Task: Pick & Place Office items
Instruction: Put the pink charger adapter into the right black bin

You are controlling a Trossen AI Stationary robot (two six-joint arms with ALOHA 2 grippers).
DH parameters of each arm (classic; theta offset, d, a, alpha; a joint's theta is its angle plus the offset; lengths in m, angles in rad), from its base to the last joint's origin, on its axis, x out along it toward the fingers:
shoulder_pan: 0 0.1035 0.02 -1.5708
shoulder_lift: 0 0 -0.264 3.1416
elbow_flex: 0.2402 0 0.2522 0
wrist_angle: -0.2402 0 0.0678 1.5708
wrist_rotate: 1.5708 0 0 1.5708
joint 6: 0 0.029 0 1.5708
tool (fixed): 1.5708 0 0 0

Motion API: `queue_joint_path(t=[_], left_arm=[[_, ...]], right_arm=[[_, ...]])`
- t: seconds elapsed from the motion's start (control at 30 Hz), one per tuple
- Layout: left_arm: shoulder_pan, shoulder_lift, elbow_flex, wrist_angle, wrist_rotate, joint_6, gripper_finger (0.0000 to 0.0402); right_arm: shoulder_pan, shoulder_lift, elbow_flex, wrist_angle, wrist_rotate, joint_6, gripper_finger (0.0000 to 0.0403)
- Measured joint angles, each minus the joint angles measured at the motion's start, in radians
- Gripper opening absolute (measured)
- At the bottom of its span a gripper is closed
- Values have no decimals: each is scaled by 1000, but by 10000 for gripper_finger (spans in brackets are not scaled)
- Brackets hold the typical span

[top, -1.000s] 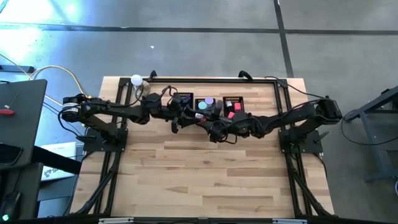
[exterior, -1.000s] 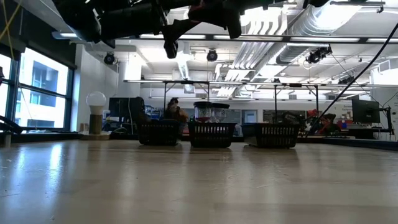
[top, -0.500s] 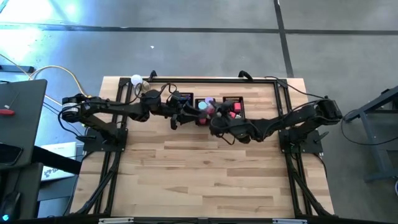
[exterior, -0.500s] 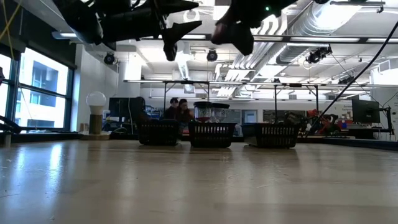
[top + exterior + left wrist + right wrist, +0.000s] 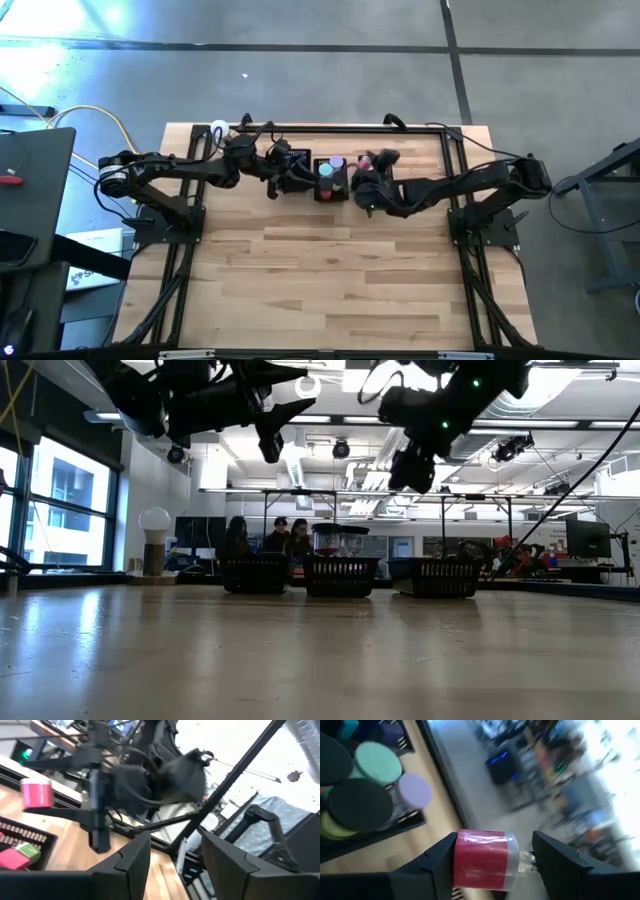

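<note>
Both arms are up at the far edge of the tabletop (image 5: 330, 280), reaching in over the row of three black mesh bins (image 5: 341, 575).

The right pincer (image 5: 490, 865) is holding a red roll (image 5: 482, 860) wrapped in clear film, squeezed between its two fingers (image 5: 427, 865). From above, it sits over the right bin, and the roll shows as a small pink-red spot (image 5: 365, 160) at the tip of the arm. In the low view the right arm hangs well above the bins, nothing touching them.

The left pincer (image 5: 172, 857) is over the left bin (image 5: 293, 160), with a clear gap between its fingers (image 5: 127, 862) and nothing in it. Its camera looks straight at the right arm's dark wrist, which blocks part of the view, with the pink-red roll (image 5: 37, 794) poking out at the side.

The middle bin (image 5: 331, 175) is packed: a teal disc (image 5: 377, 762), a purple disc (image 5: 414, 791) and a black roll (image 5: 359, 805) sit tight together, with something yellow-green (image 5: 330, 827) tucked under the black one. A pink block (image 5: 14, 859) and a green block (image 5: 27, 851) lie in the right bin below the held roll.

A white ball lamp (image 5: 154, 520) stands at the far left corner. A few people (image 5: 265, 538) are behind the bins in the room beyond.
</note>
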Motion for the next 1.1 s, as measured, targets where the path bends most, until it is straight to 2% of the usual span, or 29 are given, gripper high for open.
queue_joint_path(t=[0.2,0.37,0.6,0.8,1.1], left_arm=[[15,0,0,-3,42,-25,170],[21,0,0,-3,50,-25,170],[21,0,0,-3,78,-28,170],[21,0,0,-4,125,-34,170],[20,0,0,-4,143,-50,170]], right_arm=[[-87,-13,1,-259,-316,421,220],[-162,-13,1,-391,-466,589,220],[-247,-6,1,-382,-569,604,219],[-339,42,1,-354,-725,599,227],[-402,133,1,-235,-750,482,246]])
